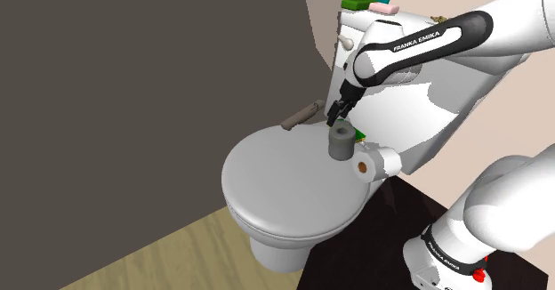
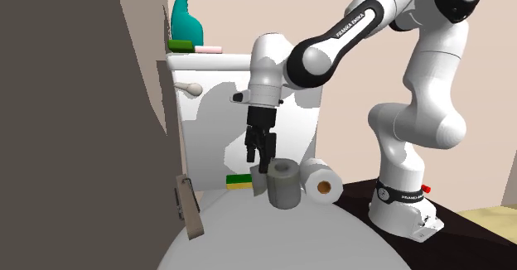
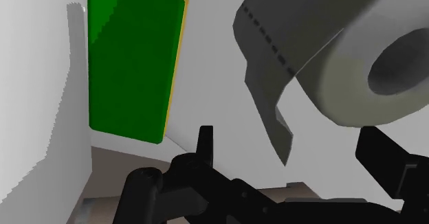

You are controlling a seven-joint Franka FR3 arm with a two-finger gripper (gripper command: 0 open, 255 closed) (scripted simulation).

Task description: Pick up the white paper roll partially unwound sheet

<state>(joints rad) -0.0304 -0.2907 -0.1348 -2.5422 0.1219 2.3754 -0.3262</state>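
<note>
A grey paper roll (image 1: pixel 341 141) stands upright at the back of the closed toilet lid (image 1: pixel 276 181), a loose perforated sheet hanging from it (image 3: pixel 271 99). In the second exterior view the grey paper roll (image 2: pixel 283 181) sits just below and to the right of my gripper (image 2: pixel 258 154). My gripper (image 1: pixel 337 113) hovers above the roll's back edge, close to the tank, with its fingers open and apart. In the wrist view the gripper (image 3: pixel 289 139) has the roll's flap between its fingers and touches nothing.
A white roll with a brown core (image 1: pixel 365 165) lies right beside the grey one. A green sponge with a yellow edge (image 3: pixel 130 64) lies against the tank (image 2: pixel 207 94). A brown handle-like object (image 1: pixel 301 115) rests by the lid. A teal spray bottle (image 2: pixel 186 16) stands on the tank.
</note>
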